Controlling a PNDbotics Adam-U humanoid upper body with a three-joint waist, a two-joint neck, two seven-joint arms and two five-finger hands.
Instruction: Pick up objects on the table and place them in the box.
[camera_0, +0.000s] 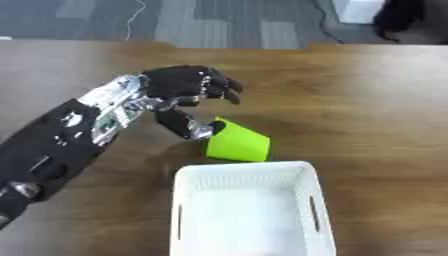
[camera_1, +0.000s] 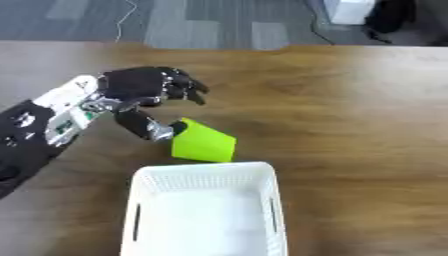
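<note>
Fingers (camera_0: 219, 86) of the left hand (camera_0: 179, 85) curl loosely above the green cup (camera_0: 238, 143), thumb tip touching its wide end, nothing held. The cup lies tipped, just beyond the white box (camera_0: 245, 215). Step: grasping; next, closing round the cup.

Bright lime-green cone-shaped plastic object (camera_0: 238, 142) at centre, plain, no markings. Nearer sits the white slotted plastic box (camera_0: 251, 172), on the brown wood-grain table (camera_0: 367, 110). Left hand (camera_0: 179, 85): black with silver.
</note>
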